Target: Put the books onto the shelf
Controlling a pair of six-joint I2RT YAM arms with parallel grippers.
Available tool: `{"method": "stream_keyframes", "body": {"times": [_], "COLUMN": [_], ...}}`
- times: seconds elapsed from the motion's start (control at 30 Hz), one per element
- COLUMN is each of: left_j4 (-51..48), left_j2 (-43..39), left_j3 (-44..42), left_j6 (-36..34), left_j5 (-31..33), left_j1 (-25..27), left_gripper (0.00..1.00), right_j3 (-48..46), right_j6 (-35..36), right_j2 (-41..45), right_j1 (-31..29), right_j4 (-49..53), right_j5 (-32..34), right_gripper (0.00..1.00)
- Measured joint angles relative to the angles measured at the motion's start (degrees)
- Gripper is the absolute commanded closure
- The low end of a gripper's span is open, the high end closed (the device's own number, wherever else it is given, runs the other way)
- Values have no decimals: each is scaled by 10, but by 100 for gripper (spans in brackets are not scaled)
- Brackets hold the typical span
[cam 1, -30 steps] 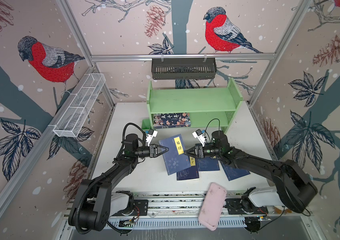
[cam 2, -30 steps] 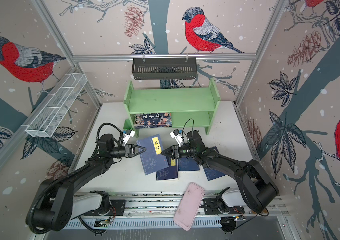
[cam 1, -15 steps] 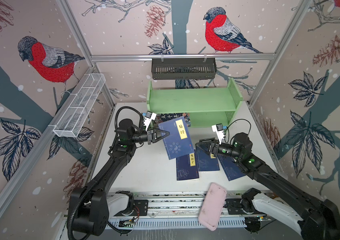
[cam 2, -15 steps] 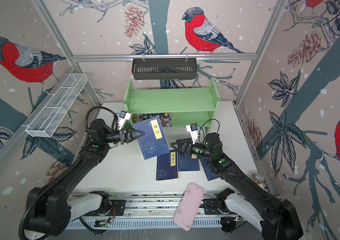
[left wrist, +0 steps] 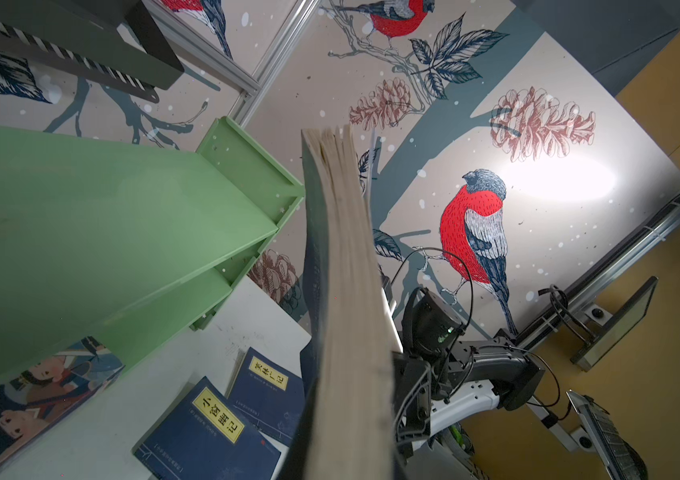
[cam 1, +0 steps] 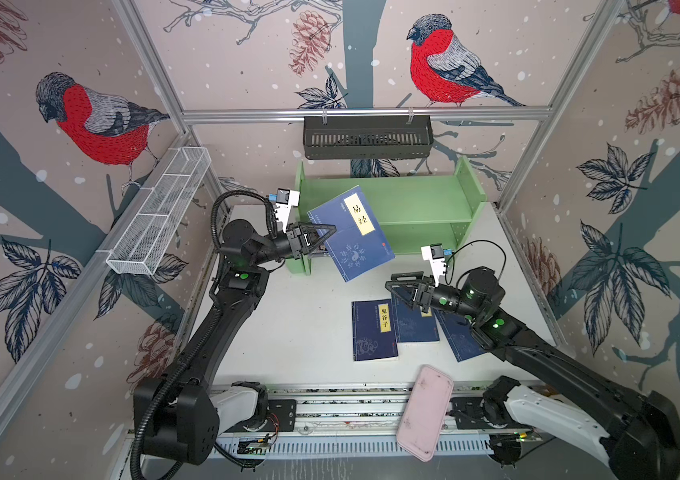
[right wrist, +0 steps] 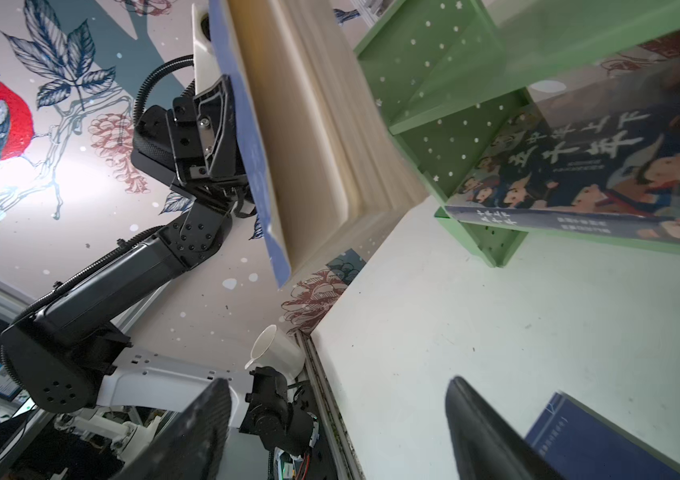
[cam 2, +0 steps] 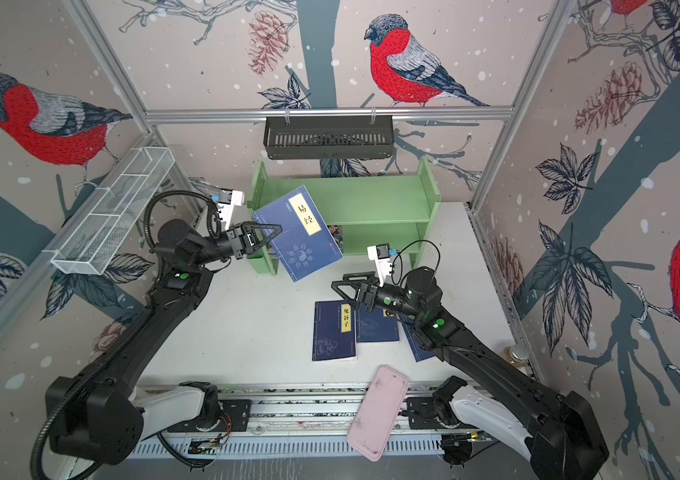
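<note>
My left gripper (cam 1: 330, 232) is shut on one edge of a navy book (cam 1: 350, 232) with a yellow label. It holds the book tilted in the air in front of the left half of the light green shelf (cam 1: 413, 199). Three more navy books (cam 1: 373, 330) lie flat side by side on the white table. My right gripper (cam 1: 390, 286) hovers open well above their far ends, with nothing between its fingers (right wrist: 479, 424). The cartoon-covered book (right wrist: 600, 166) lies on the shelf's lower tier, mostly hidden behind the held book in both top views.
A pink flat case (cam 1: 425, 411) overhangs the table's front edge. A black slotted basket (cam 1: 367, 137) hangs on the back rail above the shelf, and a white wire-mesh basket (cam 1: 159, 216) hangs on the left wall. A white mug (right wrist: 276, 353) sits off the table's front left corner.
My left gripper has lifted the navy book higher and carried it back toward the shelf. My right gripper has opened wider and risen, clear of that book.
</note>
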State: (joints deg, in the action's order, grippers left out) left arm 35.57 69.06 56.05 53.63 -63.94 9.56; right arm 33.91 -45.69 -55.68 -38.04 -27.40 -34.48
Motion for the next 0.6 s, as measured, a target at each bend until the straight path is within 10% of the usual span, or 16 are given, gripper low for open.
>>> {"method": "stream_keyframes", "body": {"times": [0.6], "left_j4": [115], "left_j2": [25], "left_j3": [-16], "left_j6": [151], "left_j5": [77], "left_j1": [0], "left_gripper": [100], "right_j3": [33], "right_j6": [-14], "right_j2": [-84], "right_j1": [-89], "right_j4": [-143], "right_j5": [125], "right_gripper": [16]}}
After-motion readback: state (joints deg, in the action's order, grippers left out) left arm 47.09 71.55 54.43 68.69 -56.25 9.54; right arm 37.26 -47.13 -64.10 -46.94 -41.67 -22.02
